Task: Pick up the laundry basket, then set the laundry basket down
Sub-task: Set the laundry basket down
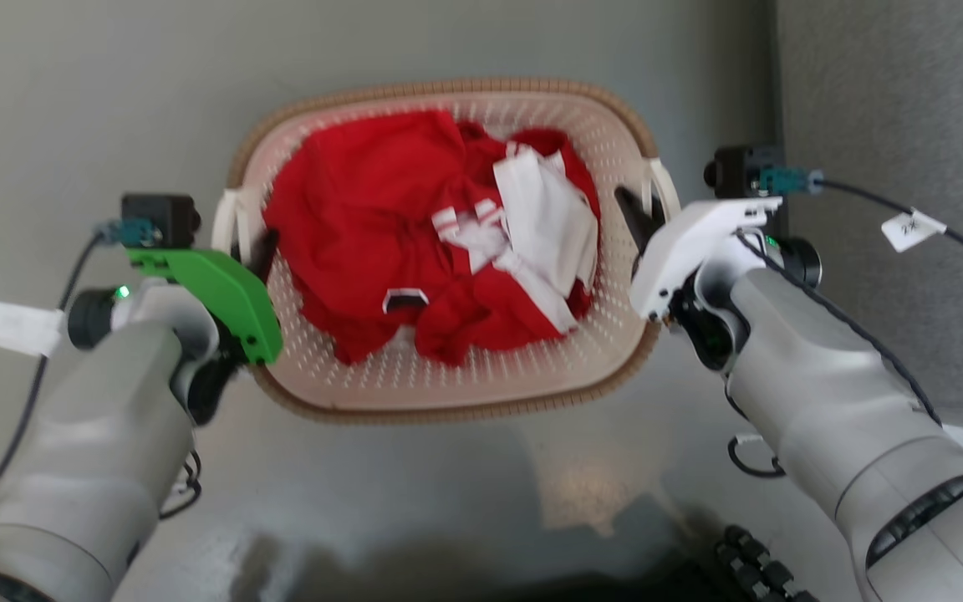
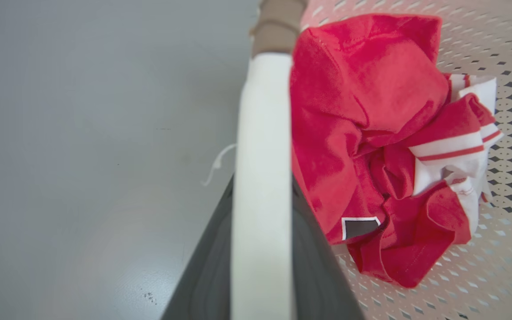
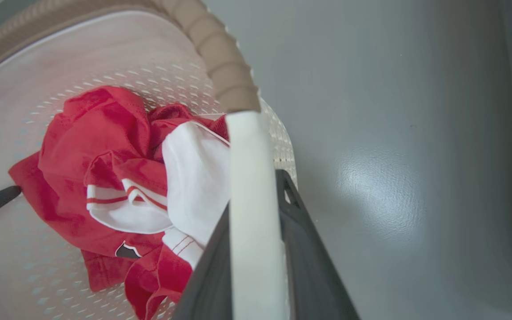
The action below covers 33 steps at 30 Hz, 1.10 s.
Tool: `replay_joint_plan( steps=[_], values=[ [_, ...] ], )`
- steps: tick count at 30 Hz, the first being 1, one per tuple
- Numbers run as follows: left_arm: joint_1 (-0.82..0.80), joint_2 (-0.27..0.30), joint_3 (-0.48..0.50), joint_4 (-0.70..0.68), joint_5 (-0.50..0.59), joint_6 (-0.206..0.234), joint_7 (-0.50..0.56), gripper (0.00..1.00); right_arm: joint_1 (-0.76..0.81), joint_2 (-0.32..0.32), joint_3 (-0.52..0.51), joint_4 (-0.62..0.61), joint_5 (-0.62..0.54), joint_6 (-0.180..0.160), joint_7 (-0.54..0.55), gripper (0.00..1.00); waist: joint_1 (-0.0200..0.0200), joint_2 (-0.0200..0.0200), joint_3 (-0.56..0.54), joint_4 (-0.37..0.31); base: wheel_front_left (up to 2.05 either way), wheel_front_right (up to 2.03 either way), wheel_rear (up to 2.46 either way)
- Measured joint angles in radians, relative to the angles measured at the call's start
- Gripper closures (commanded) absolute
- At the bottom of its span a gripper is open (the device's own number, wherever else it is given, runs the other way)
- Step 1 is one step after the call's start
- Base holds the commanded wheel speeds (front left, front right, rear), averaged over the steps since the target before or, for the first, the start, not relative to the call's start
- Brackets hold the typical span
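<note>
The laundry basket (image 1: 481, 380) is cream, perforated, with a brown woven rim, and sits in the middle of the head view. It holds crumpled red (image 1: 364, 209) and white (image 1: 548, 209) clothing. My left gripper (image 1: 254, 251) is at its left white handle. In the left wrist view the handle (image 2: 262, 111) runs between the two dark fingers, which are closed on it. My right gripper (image 1: 644, 219) grips the right handle (image 3: 249, 146) the same way. I cannot tell whether the basket rests on the floor.
Smooth grey floor (image 1: 72, 100) surrounds the basket. A darker textured grey panel (image 1: 891, 125) stands at the right, close to my right arm. Cables trail from both wrists. A dark part of my base (image 1: 749, 560) shows at the bottom.
</note>
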<state>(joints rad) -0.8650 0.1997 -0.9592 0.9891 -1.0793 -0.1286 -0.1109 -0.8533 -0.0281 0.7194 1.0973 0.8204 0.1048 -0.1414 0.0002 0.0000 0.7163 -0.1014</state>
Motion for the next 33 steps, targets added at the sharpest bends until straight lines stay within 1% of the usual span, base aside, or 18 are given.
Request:
replay_joint_plan(
  steps=[10, 16, 33],
  values=[
    [-0.070, 0.011, -0.002, 0.008, 0.022, -0.003, -0.032, 1.00, -0.060, 0.002, 0.006, -0.003, 0.016, -0.002, -0.040, 1.00, 0.0000, 0.0001, 0.133, -0.003, 0.00, 0.00, 0.00],
    [-0.086, 0.011, -0.009, 0.018, 0.038, -0.003, -0.064, 1.00, -0.067, 0.002, 0.013, -0.008, 0.024, -0.002, -0.067, 1.00, 0.0000, 0.0001, 0.186, -0.006, 0.00, 0.00, 0.00],
    [-0.129, 0.009, -0.011, 0.047, 0.046, -0.004, -0.112, 1.00, -0.105, 0.002, 0.030, -0.012, 0.025, -0.002, -0.098, 1.00, -0.0001, 0.0001, 0.237, -0.008, 0.00, 0.00, 0.00]
  ],
)
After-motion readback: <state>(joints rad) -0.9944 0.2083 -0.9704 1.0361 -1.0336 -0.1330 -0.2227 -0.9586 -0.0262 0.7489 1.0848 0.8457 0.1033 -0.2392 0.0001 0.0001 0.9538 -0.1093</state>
